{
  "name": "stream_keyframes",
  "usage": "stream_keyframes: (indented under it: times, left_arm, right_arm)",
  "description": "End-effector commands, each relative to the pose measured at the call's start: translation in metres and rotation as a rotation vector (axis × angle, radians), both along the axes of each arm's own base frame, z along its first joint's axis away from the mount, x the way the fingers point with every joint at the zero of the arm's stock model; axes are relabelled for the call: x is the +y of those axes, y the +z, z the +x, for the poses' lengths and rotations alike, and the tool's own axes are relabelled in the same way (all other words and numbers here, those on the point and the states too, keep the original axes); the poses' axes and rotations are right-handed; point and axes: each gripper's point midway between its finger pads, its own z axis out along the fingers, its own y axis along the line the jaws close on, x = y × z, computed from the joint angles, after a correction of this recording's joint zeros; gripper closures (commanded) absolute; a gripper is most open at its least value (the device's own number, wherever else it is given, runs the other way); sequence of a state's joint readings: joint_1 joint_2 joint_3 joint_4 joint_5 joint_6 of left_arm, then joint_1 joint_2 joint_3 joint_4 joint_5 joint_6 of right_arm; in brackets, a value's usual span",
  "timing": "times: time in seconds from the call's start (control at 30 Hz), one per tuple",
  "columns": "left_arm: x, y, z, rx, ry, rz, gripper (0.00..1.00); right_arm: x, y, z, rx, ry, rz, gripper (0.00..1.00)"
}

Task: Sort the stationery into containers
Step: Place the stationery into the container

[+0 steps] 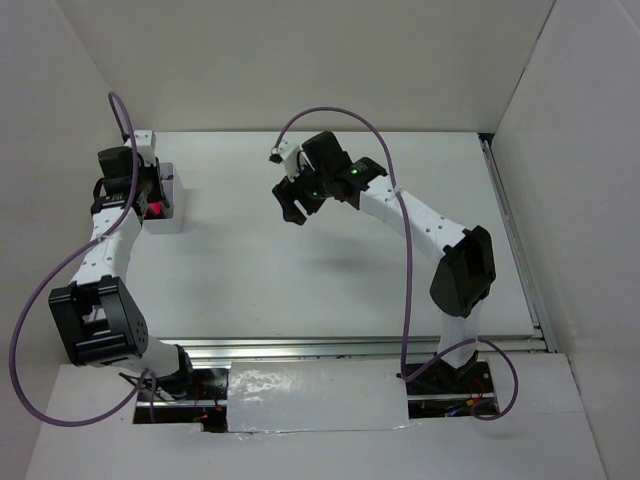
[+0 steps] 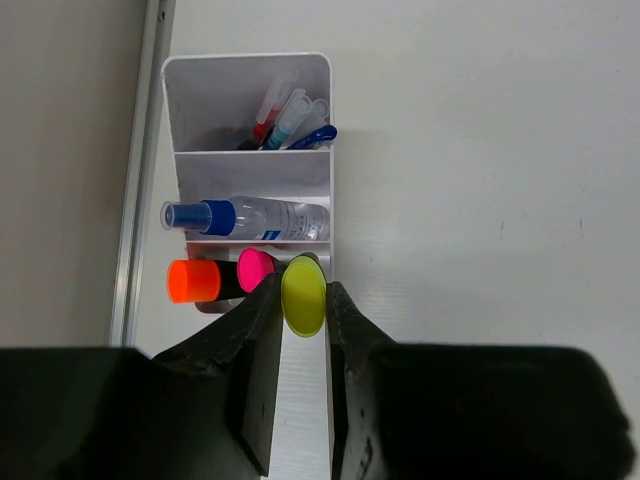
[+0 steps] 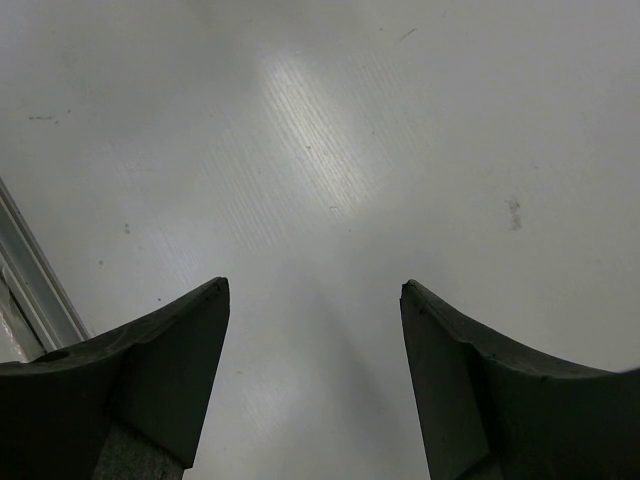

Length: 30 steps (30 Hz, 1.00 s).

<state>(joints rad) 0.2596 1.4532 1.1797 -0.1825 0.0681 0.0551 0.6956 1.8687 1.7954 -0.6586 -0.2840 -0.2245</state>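
Observation:
The white box (image 2: 250,70) stands at the table's far left and shows in the top view as the box (image 1: 176,200). Its far compartment holds red and blue pens (image 2: 290,118). The middle one holds the clear blue-capped bottle (image 2: 250,216) lying on its side. In the near one stand an orange-capped highlighter (image 2: 192,281) and a pink-capped one (image 2: 255,268). My left gripper (image 2: 304,290) is shut on a yellow-capped highlighter (image 2: 303,305), held upright at that compartment's right end. My right gripper (image 1: 293,205) hangs open over bare table mid-scene, and the right gripper (image 3: 315,290) has nothing between its fingers.
An aluminium rail (image 2: 140,170) runs along the table's left edge beside the box. Another rail (image 1: 515,240) lines the right edge. White walls enclose the table on three sides. Purple cables loop off both arms.

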Motion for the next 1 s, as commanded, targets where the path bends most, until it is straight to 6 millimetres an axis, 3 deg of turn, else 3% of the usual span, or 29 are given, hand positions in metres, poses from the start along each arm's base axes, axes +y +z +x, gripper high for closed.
stream_keyframes:
  times: [0.0, 0.23, 0.47, 0.97]
  left_arm:
    - [0.002, 0.000, 0.011, -0.028, -0.014, 0.022, 0.91]
    - [0.005, -0.007, 0.015, -0.010, -0.008, 0.013, 0.92]
    - [0.011, -0.020, 0.017, 0.023, 0.007, 0.010, 0.83]
    - [0.022, -0.043, 0.022, 0.078, 0.034, -0.005, 0.77]
  right_arm:
    - [0.004, 0.014, 0.004, -0.015, 0.005, 0.029, 0.24]
    - [0.004, 0.014, 0.005, -0.016, 0.004, 0.028, 0.24]
    - [0.006, 0.012, 0.004, -0.005, 0.013, 0.027, 0.24]
    - [0.007, 0.007, 0.002, 0.008, 0.018, 0.019, 0.24]
